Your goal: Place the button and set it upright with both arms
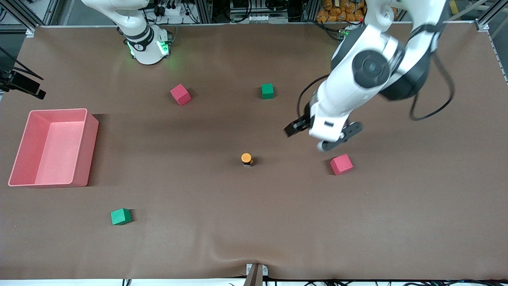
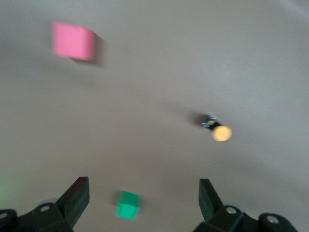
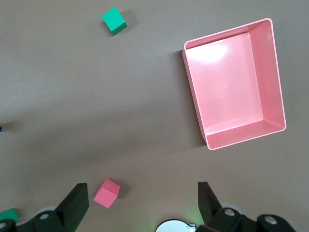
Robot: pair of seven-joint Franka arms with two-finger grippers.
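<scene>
Looking across a brown table (image 1: 254,222) from above, the nearest thing to the front camera is a green cube (image 1: 120,216), lying toward the right arm's end. Farther in, near the middle of the table, the button (image 1: 247,159) stands upright on its dark body with its round orange cap on top, touching nothing. Level with it, toward the left arm's end, lies a pink cube (image 1: 341,164). At the right arm's end sits an open pink bin (image 1: 85,149) with nothing in it.

The left arm (image 1: 357,83) reaches out from its base and holds the left gripper (image 1: 291,129) in the air over bare table, between the button and the pink cube, a little farther from the camera than both. Its two black fingers (image 2: 77,195) are spread wide apart and hold nothing; in the left wrist view the button shows past the tip of the right-hand one, blurred.

Farther still lie a second pink cube (image 1: 180,94) and a second green cube (image 1: 267,91), well apart from each other. The right arm (image 1: 135,24) waits by its green-lit base (image 1: 149,49) at the top of the front view. The right gripper (image 3: 140,200) appears at the left edge of the front view and in the right wrist view, high over the table, its fingers (image 3: 75,198) spread apart and empty.
</scene>
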